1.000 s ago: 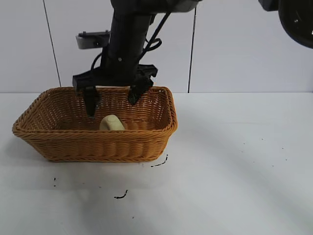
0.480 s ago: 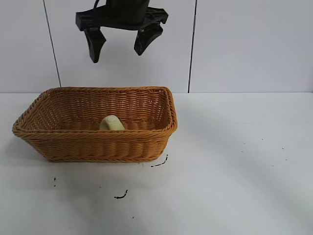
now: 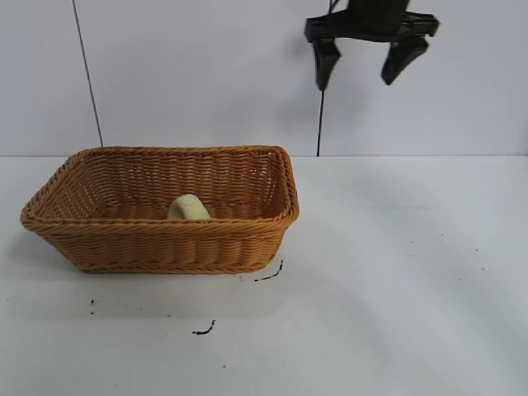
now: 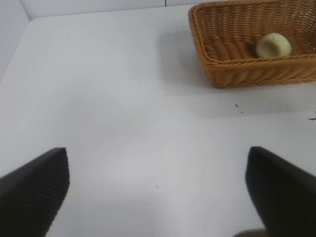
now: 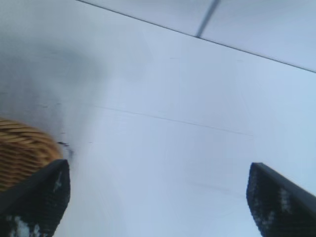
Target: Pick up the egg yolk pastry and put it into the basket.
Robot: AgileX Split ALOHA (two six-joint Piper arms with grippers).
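Observation:
The egg yolk pastry (image 3: 189,207), a small pale cream dome, lies inside the orange-brown wicker basket (image 3: 165,243) at the table's left. Both also show in the left wrist view: pastry (image 4: 273,45), basket (image 4: 232,74). My right gripper (image 3: 363,58) hangs open and empty high above the table, to the right of the basket; its wrist view (image 5: 158,197) shows only a corner of the basket (image 5: 19,148). My left gripper (image 4: 158,192) is open and empty over bare table, well away from the basket, and is outside the exterior view.
The white table (image 3: 396,272) carries a few small dark marks (image 3: 204,330) in front of the basket. A white panelled wall (image 3: 206,74) with dark vertical seams stands behind.
My right gripper has risen out of the basket and swung to the right, open and empty. The pastry stays lying in the basket.

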